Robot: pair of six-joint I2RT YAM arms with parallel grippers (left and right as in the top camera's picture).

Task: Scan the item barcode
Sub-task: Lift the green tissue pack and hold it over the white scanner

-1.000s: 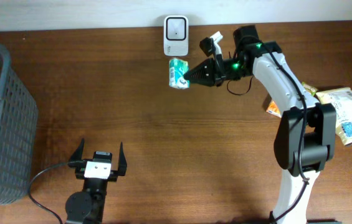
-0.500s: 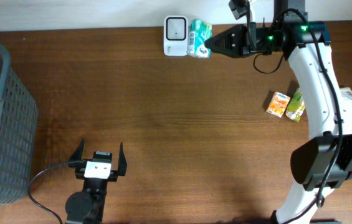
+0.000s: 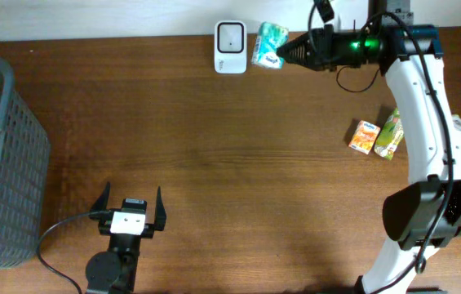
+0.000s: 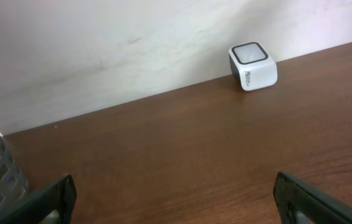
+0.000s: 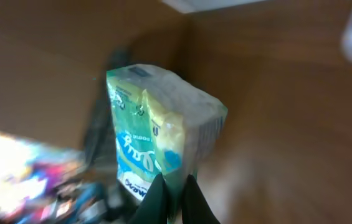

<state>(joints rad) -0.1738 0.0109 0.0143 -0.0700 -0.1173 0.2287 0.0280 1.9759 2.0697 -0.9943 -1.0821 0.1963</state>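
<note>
While my right gripper [image 3: 284, 55] is pinched shut on one end of the soft green-and-white packet [image 3: 269, 45], I judge we are at the presenting step. The packet seems lifted off the brown wooden table [image 3: 230, 163], at its back edge. It sits just beside the small white box scanner with the dark window [image 3: 231, 36], to one side of it and not over it. That window faces upward, so the next move, as I see it, calls for carrying the packet across above the window and rolling the wrist until the printed code looks down at it. The wrist view is blurred, so I cannot tell which face carries the code. My left gripper [image 3: 130, 208] rests wide open and empty at the near edge, well apart
</note>
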